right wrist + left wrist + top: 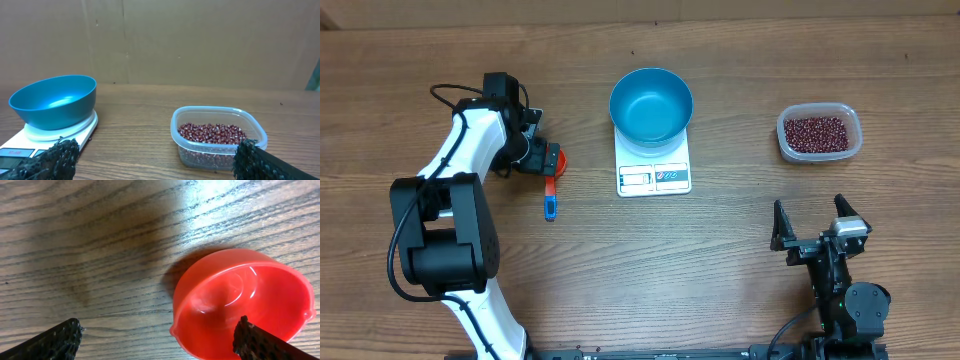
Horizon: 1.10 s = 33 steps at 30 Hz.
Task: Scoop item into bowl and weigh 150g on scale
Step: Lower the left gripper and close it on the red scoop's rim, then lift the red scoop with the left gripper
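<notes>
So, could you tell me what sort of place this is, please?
Probably a robot lab bench: a wooden table, a cardboard wall behind it, a robot arm, and a scale holding a bowl.

A small red-orange measuring scoop [553, 160] with a blue-tipped handle lies on the wood-grain table [720, 260] at the overhead view's left, well apart from a clear rounded-corner plastic tub [820, 158] at the right

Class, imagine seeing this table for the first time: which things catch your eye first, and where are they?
The bright blue bowl stands empty on the white scale in the centre. To the right, a clear tub holds dark red-brown beans. On the left, a red-orange scoop lies at the left arm's open fingers.
</notes>
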{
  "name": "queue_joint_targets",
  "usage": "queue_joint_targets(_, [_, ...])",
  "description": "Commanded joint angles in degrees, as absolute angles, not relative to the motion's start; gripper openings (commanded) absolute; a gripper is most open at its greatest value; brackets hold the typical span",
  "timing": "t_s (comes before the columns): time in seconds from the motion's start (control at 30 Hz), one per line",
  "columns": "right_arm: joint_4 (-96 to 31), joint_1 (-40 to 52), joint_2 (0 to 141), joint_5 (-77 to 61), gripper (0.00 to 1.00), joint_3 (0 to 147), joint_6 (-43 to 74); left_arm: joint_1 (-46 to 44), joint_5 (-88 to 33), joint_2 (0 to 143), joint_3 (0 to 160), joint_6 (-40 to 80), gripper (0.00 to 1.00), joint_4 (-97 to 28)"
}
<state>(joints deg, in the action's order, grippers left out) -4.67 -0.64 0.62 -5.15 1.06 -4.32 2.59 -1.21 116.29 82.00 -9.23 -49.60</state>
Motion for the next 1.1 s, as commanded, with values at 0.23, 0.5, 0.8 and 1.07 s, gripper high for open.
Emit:
queue_joint_targets(0.23, [-4.4,-0.3,0.1,-5.2,1.0,0.4,-4.4,2.2,-1.1,117.0,81.4,-10.3,0.99,-48.5])
queue_joint_targets(0.5, [-4.4,-0.3,0.1,-5.2,1.0,0.4,-4.4,2.2,-1.1,117.0,80.5,-10.1,1.0,-48.1])
queue_joint_targets(0.8, [-4.4,-0.3,0.1,-5.2,1.0,0.4,-4.4,2.2,-1.1,117.0,80.5,-10.1,0.79,-48.8])
queue_joint_targets(1.07, [-4.4,-0.3,0.1,-5.2,1.0,0.4,-4.4,2.2,-1.1,117.0,80.5,-10.1,0.46,-49.0])
